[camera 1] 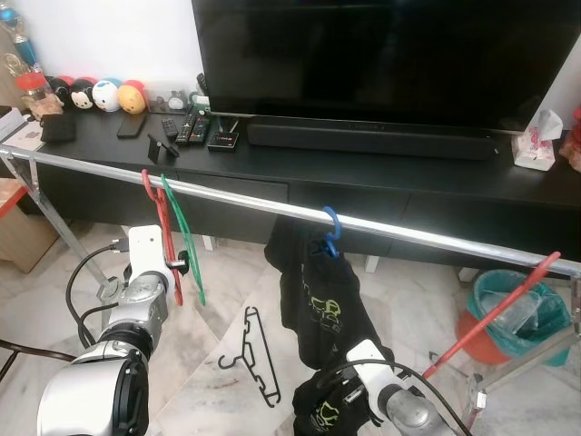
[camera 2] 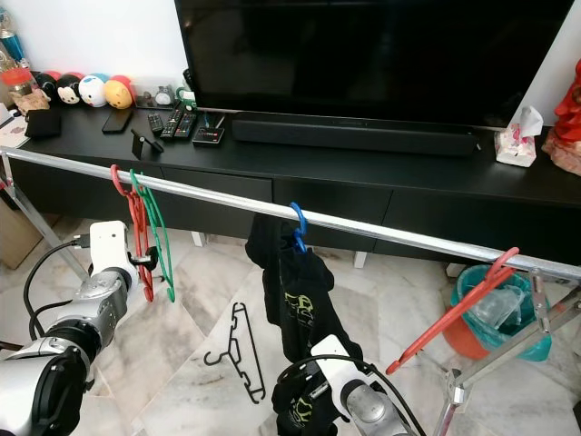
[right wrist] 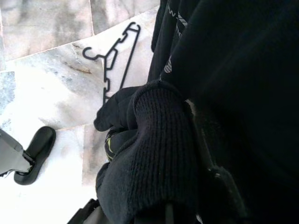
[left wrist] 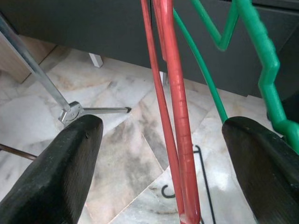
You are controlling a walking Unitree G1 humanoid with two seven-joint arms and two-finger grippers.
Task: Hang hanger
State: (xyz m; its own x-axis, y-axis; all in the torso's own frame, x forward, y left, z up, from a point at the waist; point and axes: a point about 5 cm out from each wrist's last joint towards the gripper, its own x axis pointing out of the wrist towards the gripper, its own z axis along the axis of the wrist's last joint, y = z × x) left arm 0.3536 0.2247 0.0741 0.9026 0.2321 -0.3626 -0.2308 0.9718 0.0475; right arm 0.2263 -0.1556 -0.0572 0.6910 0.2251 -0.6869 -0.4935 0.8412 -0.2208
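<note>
Opened wide, left tool [left wrist: 163, 177] is held around red hanger [left wrist: 175, 116], already hooked on rail [camera 1: 272, 207]; right tool's state cannot be told.

Below the rail [camera 1: 272, 207], the black garment [right wrist: 224, 93] hides your right gripper's fingers. The red hanger [left wrist: 170, 107] is cut off at the left wrist view's edges.

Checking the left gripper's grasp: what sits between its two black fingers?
In the left wrist view, the red plastic hanger runs between the open left gripper's fingers, touching neither.
</note>
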